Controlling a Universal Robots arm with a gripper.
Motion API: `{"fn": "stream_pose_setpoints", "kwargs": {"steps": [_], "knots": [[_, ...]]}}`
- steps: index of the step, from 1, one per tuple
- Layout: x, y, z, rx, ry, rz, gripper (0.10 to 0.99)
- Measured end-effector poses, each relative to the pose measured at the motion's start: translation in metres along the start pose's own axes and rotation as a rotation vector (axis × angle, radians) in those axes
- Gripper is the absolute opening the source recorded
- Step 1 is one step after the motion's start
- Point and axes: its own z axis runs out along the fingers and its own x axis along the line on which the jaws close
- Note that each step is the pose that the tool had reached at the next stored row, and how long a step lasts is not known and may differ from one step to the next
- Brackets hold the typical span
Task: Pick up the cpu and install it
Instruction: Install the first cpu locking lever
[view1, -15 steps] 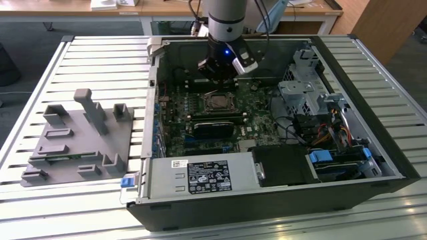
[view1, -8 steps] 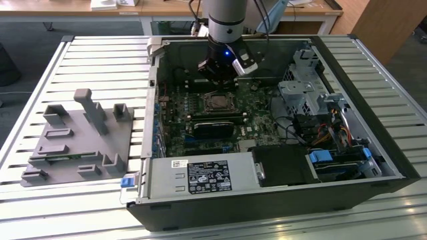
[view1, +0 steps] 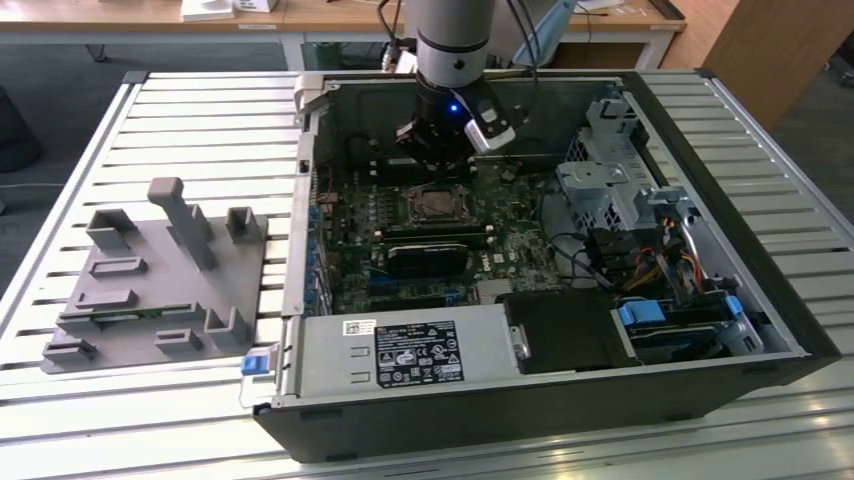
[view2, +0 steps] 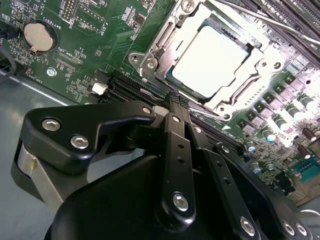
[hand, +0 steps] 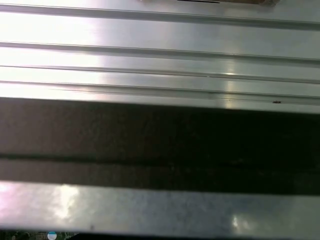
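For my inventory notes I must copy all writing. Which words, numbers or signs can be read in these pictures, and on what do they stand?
Nothing can be quoted with certainty.
Large label on the computer case, exterior view: print and symbols, too small.
Small white sticker near it: too small.
Motherboard markings, second wrist view: blurred.
cpu top: bright glare, nothing legible.
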Motion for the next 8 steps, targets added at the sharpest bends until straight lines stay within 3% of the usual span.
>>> {"fn": "stream_pose_setpoints", "kwargs": {"steps": [8], "knots": [[-0.0001, -0.0001, 0.0021, 0.000, 0.0000, 0.000, 0.106]]}}
